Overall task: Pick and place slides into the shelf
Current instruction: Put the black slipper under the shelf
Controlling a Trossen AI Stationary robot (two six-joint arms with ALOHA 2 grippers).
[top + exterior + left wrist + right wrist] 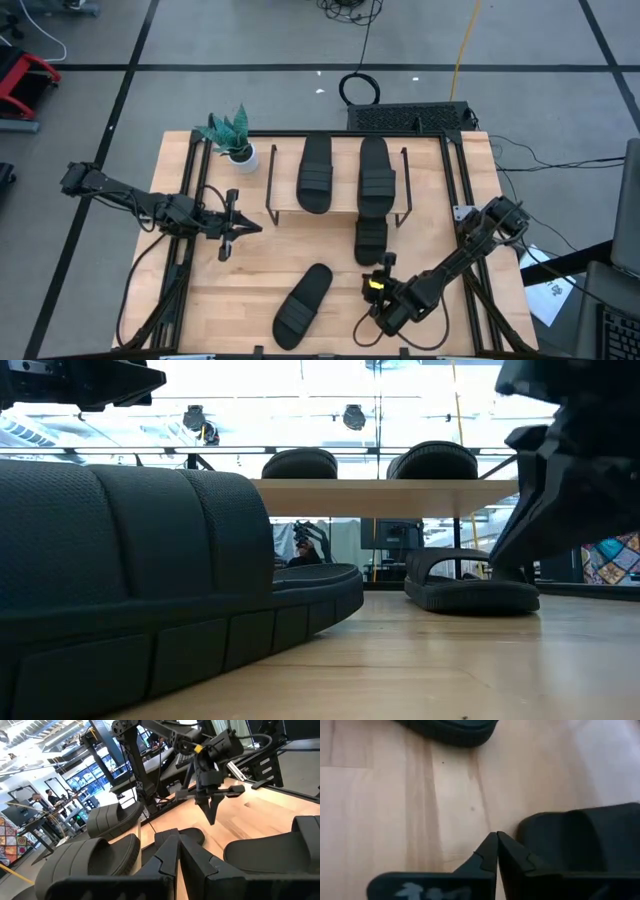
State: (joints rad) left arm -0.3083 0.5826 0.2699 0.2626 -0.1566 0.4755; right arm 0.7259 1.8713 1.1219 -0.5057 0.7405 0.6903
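Waiting left of the shelf (285, 212), the left gripper (228, 240) hangs clenched and empty. Two slides (316, 172) already lie on top, a third (371, 238) pokes out beneath. The fourth slide (302, 304) lies loose on the table's near side; beside it the right gripper (382, 291), clenched and empty, must push the third farther in.

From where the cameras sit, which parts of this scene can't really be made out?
- Sandal under the shelf: in the high view, the shelf board covers its far half.
- Nearest sandal: in the low view, cut off at the left and bottom edges.
- Right gripper: in the low view, only a dark close-up mass cut off by the right edge.
- Sandal beside the right gripper's fingers: in the right wrist view, cut off by the edge.
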